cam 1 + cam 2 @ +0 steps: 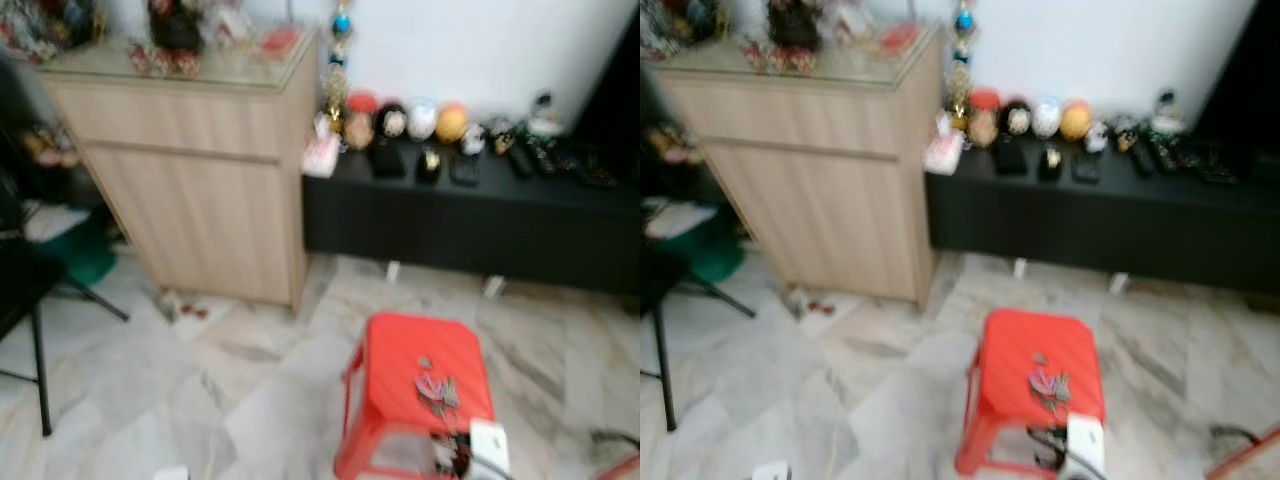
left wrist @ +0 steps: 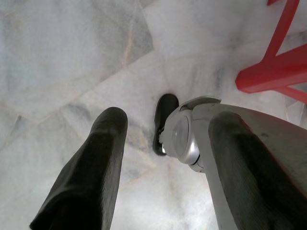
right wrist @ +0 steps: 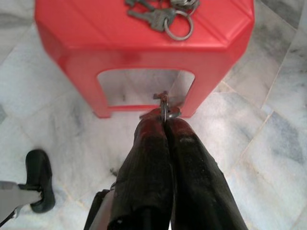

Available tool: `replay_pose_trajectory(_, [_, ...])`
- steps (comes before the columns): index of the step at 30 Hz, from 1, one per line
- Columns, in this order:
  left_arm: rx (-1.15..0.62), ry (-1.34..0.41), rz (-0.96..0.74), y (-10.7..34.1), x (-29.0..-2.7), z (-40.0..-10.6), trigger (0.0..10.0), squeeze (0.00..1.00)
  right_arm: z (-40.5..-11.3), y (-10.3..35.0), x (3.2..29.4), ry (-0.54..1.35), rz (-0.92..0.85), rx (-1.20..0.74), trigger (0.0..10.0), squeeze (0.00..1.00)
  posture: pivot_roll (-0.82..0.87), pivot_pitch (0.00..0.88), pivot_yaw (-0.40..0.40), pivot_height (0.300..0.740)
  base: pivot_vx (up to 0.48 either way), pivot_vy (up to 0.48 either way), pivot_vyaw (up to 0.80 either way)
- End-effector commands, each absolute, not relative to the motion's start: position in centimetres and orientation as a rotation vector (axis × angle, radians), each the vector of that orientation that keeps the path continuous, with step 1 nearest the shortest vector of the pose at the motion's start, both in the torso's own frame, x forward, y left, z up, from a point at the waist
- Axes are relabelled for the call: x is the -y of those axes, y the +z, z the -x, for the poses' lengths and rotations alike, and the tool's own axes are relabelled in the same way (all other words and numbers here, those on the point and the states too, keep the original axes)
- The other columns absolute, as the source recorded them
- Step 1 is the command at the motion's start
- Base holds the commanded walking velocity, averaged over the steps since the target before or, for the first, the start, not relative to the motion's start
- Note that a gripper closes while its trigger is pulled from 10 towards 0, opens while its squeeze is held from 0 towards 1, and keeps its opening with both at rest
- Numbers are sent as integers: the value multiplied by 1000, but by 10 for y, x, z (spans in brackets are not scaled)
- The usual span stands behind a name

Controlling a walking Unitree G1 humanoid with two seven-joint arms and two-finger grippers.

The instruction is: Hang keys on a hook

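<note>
Here: keys (image 1: 436,388) on red stool (image 1: 400,350), marble floor (image 1: 200,390).

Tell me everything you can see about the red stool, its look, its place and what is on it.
The red stool looks like moulded plastic, with a flat, roughly square seat with cut corners, and splayed legs joined by rails under arched openings. It stands upright on the pale marble floor, in front of the black low cabinet. A bunch of keys on rings lies on its seat. The right gripper is near its side.

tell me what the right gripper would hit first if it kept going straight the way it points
Probably the red stool. The right gripper, shut on a key ring, points at the stool's side, just below the seat where more keys lie. Depth is unclear.
</note>
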State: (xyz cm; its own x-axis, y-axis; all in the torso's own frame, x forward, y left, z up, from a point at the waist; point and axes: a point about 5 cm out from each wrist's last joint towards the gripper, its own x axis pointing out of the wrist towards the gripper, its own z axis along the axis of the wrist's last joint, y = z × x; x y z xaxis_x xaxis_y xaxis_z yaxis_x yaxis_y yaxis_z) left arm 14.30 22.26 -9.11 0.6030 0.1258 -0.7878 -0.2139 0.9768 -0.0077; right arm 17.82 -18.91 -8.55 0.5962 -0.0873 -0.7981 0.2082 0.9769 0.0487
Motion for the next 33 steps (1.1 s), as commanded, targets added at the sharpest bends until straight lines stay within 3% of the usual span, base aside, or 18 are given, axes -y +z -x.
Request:
replay_pose_trajectory(1, [-891,189,96,-89,-222,-148,10000,0,-180,-84,193,-177,-132,-912,10000,0,122,62,-80,740,0,0,0])
replay_pose_trajectory(33, [-881,170,83,-89,-218,-150,10000,0,-184,-81,199,-230,-139,-873,10000,0,122,69,-81,740,0,0,0])
